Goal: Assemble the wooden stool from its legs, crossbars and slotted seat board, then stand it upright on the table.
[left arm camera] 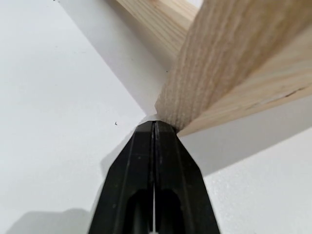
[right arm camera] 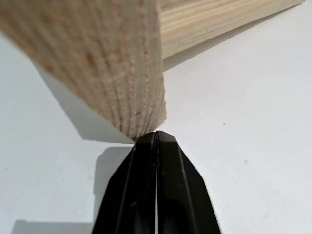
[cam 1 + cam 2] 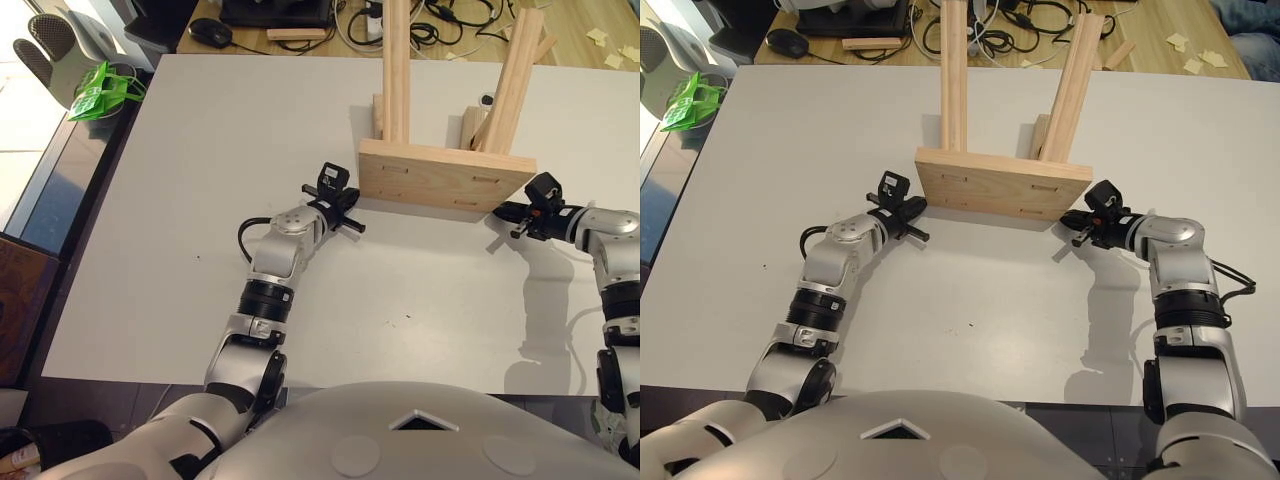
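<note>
Jaws of the left gripper (image 1: 154, 127) are pressed together with no gap between them and nothing held, and their black tips sit against the lower left corner of the slotted seat board (image 3: 445, 178). The right gripper (image 2: 156, 135) mirrors it at the opposite end: jaws closed flat on each other, empty, tips meeting the board's lower right corner where the rounded end grain shows. Both arms lie low over the white table (image 3: 200, 200), forearms angled inward so the two grippers bracket the board from either side.

The seat board stands on its long edge near the middle of the table, its broad face turned toward the robot and showing four small slots. Whether that lower edge rests fully on the surface cannot be told from the pictures. Two pale wooden legs are fixed to its far face and run away from the robot, the left leg (image 3: 397, 70) nearly straight and the right leg (image 3: 512, 85) splayed outward; both reach past the far edge of the table. Short wooden pieces (image 3: 470, 125) show behind the board at the foot of each leg, too hidden to tell whether they are crossbars or further legs.

Beyond the table's far edge lie a black computer mouse (image 3: 210, 32), a loose wood strip (image 3: 296, 34), a tangle of cables (image 3: 440, 20) and yellow paper scraps (image 3: 600, 35). A green bag (image 3: 100, 92) sits off the far left corner.
</note>
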Tool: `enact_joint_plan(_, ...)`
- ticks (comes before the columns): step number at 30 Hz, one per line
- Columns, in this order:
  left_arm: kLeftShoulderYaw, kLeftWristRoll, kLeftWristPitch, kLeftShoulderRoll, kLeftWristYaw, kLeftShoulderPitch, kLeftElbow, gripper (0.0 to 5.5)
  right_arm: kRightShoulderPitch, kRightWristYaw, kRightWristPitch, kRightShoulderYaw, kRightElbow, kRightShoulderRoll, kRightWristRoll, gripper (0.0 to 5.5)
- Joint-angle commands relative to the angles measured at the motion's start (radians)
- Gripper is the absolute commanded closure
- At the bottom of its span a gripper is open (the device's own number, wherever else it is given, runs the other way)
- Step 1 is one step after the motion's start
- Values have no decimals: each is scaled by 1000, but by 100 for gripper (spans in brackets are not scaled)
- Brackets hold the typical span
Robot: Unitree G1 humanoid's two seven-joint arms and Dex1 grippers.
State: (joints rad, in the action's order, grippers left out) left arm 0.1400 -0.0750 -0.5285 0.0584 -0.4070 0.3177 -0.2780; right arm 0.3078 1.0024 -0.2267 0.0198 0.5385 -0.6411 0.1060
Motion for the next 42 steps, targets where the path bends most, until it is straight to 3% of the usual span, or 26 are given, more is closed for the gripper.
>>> enact_joint_plan(1, 45, -63, -19, -29, -93, -3, 71, 549, 1, 77, -46, -12, -119, 36, 102, 550)
enact_joint_plan(15, -12, -158, -101, 33, -147, -9, 232, 549, -23, 112, -195, -56, -289, 34, 192, 550)
enact_joint_plan(42, -158, -450, -185, 11, -161, 63, 360, 549, 82, 62, -444, -191, -440, 89, 416, 550)
